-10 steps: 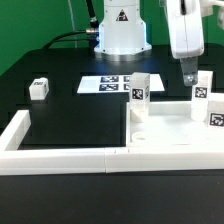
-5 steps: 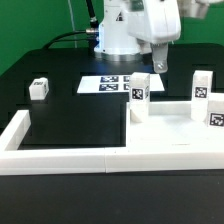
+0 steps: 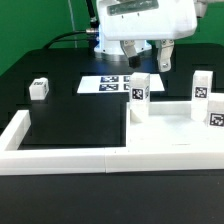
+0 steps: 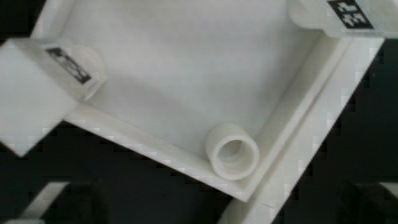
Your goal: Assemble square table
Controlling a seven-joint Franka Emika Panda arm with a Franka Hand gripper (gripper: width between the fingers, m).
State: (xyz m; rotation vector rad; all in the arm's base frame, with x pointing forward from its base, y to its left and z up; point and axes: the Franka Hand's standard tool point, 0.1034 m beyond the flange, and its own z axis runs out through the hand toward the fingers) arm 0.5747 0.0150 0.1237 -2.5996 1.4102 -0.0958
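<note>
The white square table slab (image 3: pixel 165 132) lies at the exterior view's right, against the white bars. Three tagged white legs stand upright on it: one at its far left corner (image 3: pixel 138 96), one at the far right (image 3: pixel 202 86), one at the right edge (image 3: pixel 215 110). A fourth leg (image 3: pixel 39 89) lies loose on the black table at the left. My gripper (image 3: pixel 150 58) hangs above the slab's near left corner, open and empty. The wrist view shows the slab (image 4: pixel 187 70), an empty round corner socket (image 4: pixel 237 151) and two legs (image 4: pixel 50 75) (image 4: pixel 361 14).
The marker board (image 3: pixel 108 84) lies behind the slab by the robot base. Long white bars form a low fence along the front (image 3: pixel 70 158) and the left (image 3: pixel 14 130). Black table surface lies between the loose leg and the slab.
My gripper has moved from the slab's right side, near the right legs, toward the exterior view's left and turned its hand broadside. The legs have not moved.
</note>
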